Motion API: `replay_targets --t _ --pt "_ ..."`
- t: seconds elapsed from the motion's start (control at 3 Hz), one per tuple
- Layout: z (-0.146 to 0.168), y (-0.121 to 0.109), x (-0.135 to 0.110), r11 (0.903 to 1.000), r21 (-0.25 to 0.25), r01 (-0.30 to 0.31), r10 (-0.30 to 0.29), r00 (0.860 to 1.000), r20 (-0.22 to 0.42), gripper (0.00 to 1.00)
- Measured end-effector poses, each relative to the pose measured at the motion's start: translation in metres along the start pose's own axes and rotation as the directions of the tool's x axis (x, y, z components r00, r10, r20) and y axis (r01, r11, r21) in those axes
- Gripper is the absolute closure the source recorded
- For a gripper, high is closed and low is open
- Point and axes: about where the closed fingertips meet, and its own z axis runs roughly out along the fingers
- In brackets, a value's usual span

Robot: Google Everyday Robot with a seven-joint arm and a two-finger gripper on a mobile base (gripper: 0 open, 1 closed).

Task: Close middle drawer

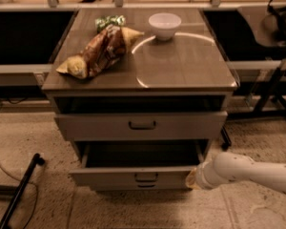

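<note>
Clearly pulled out, the middle drawer [133, 176] sits low in the view toward 6 o'clock. Its narrow front panel stands well forward of the cabinet [186, 66], and its deep, dark box is open from above. A small dark bar handle marks the panel's centre. At the panel's 3 o'clock end is the gripper [194, 179], tipping the white arm [248, 171] that reaches in from the 4 o'clock edge. It looks to touch the panel's right end; whether it is spread or closed I cannot tell. At 12 o'clock from the drawer, the top drawer [181, 125], with its taller front, stands slightly out. On the cabinet top, a white bowl [164, 25] lies toward 1 o'clock and a crumpled snack bag [102, 51] toward 10 o'clock.
</note>
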Motion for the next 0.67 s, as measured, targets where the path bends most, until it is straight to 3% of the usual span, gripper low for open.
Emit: replay_targets --t 0.33,0.67 --pt "0.000 0.000 0.000 1.0000 0.000 0.000 0.000 1.000 0.000 1.00" --pt "0.008 -0.025 0.005 0.9996 0.024 -0.014 0.014 1.000 0.008 1.00"
